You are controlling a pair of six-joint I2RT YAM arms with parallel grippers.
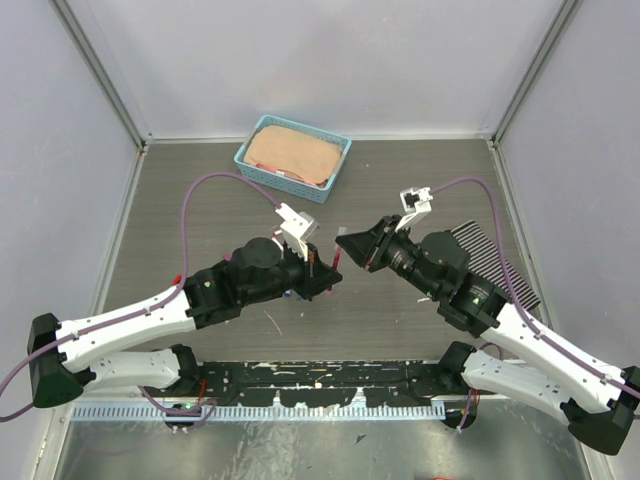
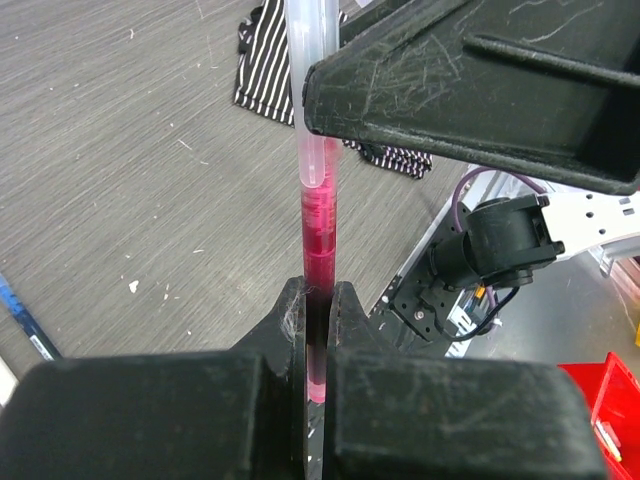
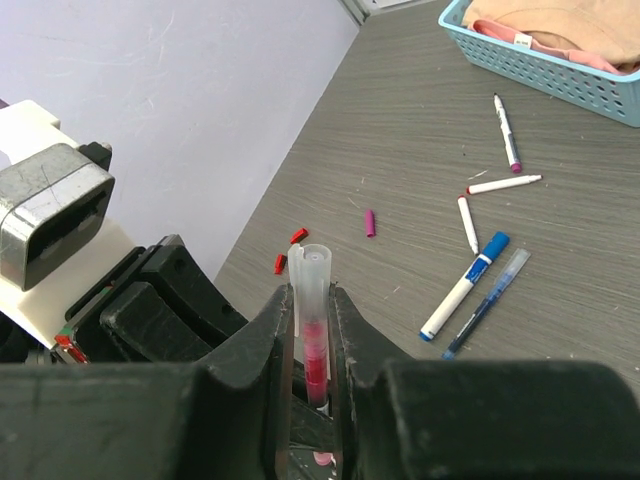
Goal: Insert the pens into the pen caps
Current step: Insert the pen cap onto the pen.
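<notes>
My left gripper [image 1: 320, 270] and right gripper [image 1: 346, 246] meet above the table's middle. In the left wrist view my left gripper [image 2: 318, 305] is shut on a pink-red pen [image 2: 319, 240]. The pen's far end sits inside a translucent cap [image 2: 312, 90]. In the right wrist view my right gripper [image 3: 312, 300] is shut on that translucent cap [image 3: 313, 275], with the pink-red pen [image 3: 316, 350] showing through it. Loose on the table lie a magenta cap [image 3: 370, 222], two red caps [image 3: 298, 237], three white pens [image 3: 467, 224], a blue-capped pen [image 3: 465, 285] and a clear blue pen [image 3: 487, 302].
A light blue basket [image 1: 255, 160] holding peach cloth stands at the back centre; it also shows in the right wrist view [image 3: 540, 62]. A black-and-white striped cloth [image 1: 495, 255] lies on the right, under the right arm. A metal rail [image 1: 300, 380] runs along the near edge.
</notes>
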